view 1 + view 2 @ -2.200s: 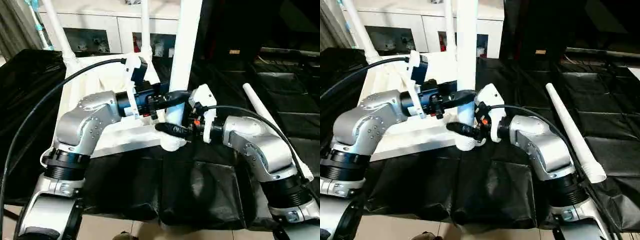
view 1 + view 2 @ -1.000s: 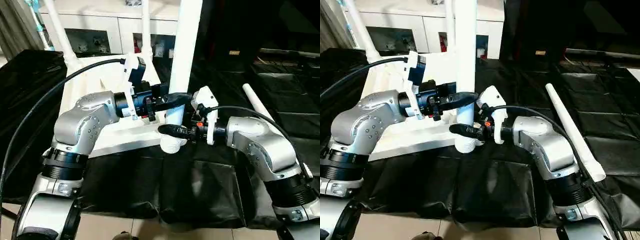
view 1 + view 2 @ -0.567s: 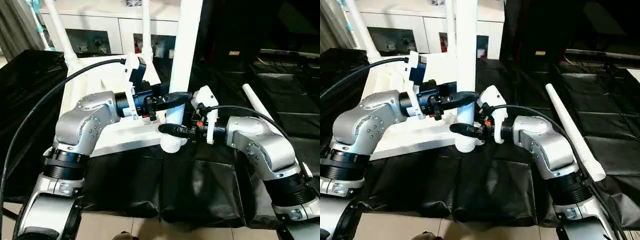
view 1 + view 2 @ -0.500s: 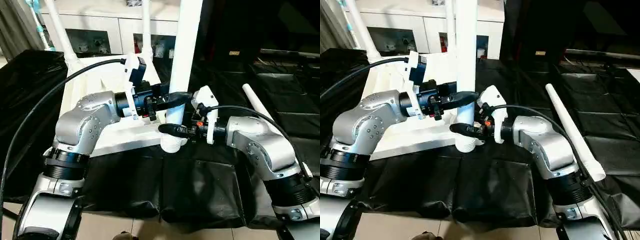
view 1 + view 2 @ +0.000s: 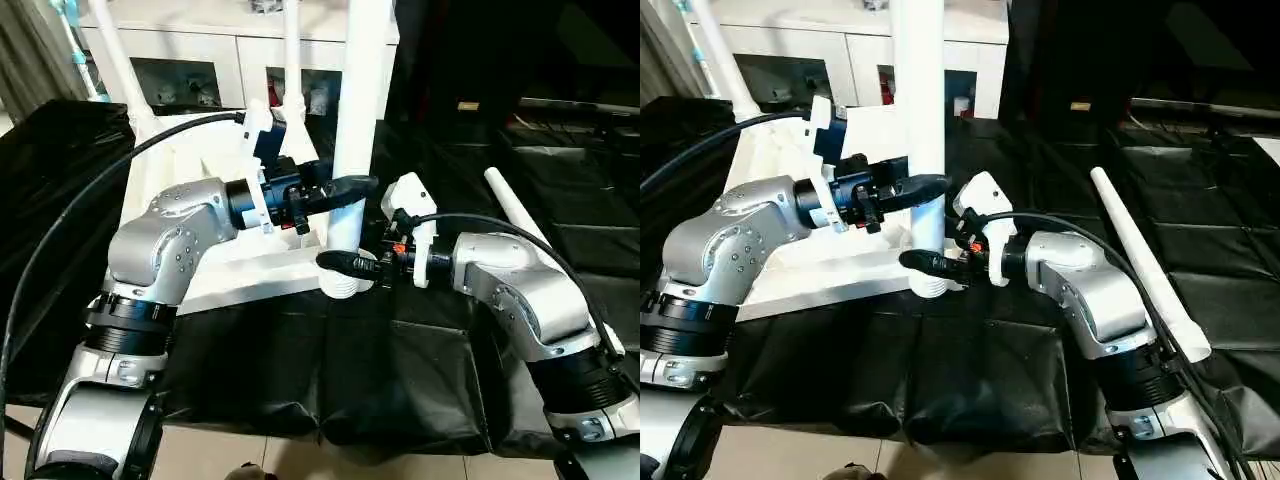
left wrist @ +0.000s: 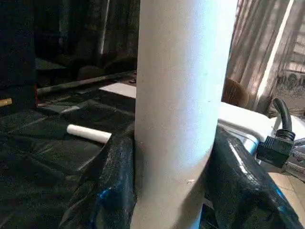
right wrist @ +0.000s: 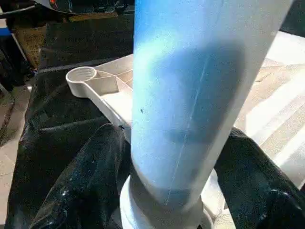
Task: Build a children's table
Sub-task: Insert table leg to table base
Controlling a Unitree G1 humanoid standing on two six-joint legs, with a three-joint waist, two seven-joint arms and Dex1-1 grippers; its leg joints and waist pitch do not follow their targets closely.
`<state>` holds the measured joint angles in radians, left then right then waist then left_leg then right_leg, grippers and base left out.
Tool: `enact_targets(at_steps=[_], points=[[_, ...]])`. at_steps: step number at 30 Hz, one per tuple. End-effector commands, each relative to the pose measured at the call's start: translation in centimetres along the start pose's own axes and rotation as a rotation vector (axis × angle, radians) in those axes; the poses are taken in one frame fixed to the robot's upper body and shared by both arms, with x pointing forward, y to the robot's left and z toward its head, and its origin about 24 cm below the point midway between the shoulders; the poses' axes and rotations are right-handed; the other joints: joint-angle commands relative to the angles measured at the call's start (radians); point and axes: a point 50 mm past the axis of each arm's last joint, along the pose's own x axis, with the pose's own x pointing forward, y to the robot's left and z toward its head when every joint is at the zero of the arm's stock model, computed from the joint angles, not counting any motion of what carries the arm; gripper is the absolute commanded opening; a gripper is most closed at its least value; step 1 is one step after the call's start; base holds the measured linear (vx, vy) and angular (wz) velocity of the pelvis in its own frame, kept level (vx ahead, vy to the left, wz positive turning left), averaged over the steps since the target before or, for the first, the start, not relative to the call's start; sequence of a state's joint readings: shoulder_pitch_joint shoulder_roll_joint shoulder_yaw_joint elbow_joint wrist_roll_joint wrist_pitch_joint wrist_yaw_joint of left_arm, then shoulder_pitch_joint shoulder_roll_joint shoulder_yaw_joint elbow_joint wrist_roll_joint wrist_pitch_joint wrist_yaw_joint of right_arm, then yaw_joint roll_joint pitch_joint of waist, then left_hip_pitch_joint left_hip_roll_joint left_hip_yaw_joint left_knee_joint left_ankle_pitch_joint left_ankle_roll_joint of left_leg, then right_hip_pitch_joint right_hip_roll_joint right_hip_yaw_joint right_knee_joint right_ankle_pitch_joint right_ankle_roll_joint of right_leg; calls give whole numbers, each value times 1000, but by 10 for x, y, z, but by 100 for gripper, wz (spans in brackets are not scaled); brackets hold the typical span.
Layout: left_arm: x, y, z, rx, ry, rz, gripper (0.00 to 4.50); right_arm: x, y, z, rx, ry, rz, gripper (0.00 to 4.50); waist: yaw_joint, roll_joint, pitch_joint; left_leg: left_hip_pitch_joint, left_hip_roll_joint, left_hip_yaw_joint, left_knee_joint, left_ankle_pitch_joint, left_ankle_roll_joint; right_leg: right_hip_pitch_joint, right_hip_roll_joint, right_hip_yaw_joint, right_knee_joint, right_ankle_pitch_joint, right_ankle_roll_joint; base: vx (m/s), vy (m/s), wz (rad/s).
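The children's table top point(image 5: 235, 278) lies upside down on the black cover. One white leg point(image 5: 357, 110) stands in its near right corner socket. My left gripper point(image 5: 352, 188) is shut on this leg partway up, and its black fingers point(image 6: 112, 176) press both sides of it. My right gripper point(image 5: 340, 266) is at the leg's foot, just above the socket. Two more legs point(image 5: 120, 70) stand at the far corners. A loose leg point(image 5: 525, 225) lies on the cover to the right. An empty corner socket point(image 7: 83, 75) appears in the right wrist view.
A white glass-door cabinet point(image 5: 200, 70) stands behind the black-covered work table point(image 5: 400, 360). A black cable point(image 5: 60, 240) arcs over my left arm. Floor tiles run along the table's near edge.
The held leg's upper part has swung a little to the left, and my left gripper has risen slightly with it. My right arm stays at the leg's foot.
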<state>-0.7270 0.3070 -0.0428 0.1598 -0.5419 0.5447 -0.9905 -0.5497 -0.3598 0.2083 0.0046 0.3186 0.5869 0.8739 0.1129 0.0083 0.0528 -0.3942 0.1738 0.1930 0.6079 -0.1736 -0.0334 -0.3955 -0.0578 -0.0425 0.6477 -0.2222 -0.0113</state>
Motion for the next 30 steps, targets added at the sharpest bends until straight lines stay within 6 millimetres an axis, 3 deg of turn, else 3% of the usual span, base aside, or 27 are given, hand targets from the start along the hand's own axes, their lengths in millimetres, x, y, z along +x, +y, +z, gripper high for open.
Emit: enact_targets(at_steps=[1,7,19,26,27,30], points=[[2,0,12,40,-15,-16,185,0,1,-1,0,7,12,296,2,6,-75,25,51,-29,-57,-104,6,55,-81,45,-67,48,-230,0,0,0],[4,-2,11,34,-20,-27,185,0,1,-2,6,4,12,296,1,8,-75,25,52,-30,-57,-106,3,55,-80,45,-66,50,-231,0,0,0],[6,-6,9,26,-29,-48,185,0,2,-6,39,3,17,190,1,3,-76,26,52,-29,-56,-98,11,55,-82,46,-67,45,-231,0,0,0],[3,-3,9,36,-20,-18,185,0,2,-6,35,4,14,186,1,3,-75,25,52,-29,-57,-96,11,55,-81,46,-67,43,-228,0,0,0],[3,-1,8,17,-19,-1,241,0,2,-6,35,2,11,186,1,3,-75,25,52,-28,-57,-96,12,55,-81,46,-67,44,-228,0,0,0],[2,1,7,-6,-18,12,261,0,2,-6,39,-3,6,186,1,4,-75,26,52,-29,-57,-101,9,54,-80,45,-66,40,-230,0,0,0]])
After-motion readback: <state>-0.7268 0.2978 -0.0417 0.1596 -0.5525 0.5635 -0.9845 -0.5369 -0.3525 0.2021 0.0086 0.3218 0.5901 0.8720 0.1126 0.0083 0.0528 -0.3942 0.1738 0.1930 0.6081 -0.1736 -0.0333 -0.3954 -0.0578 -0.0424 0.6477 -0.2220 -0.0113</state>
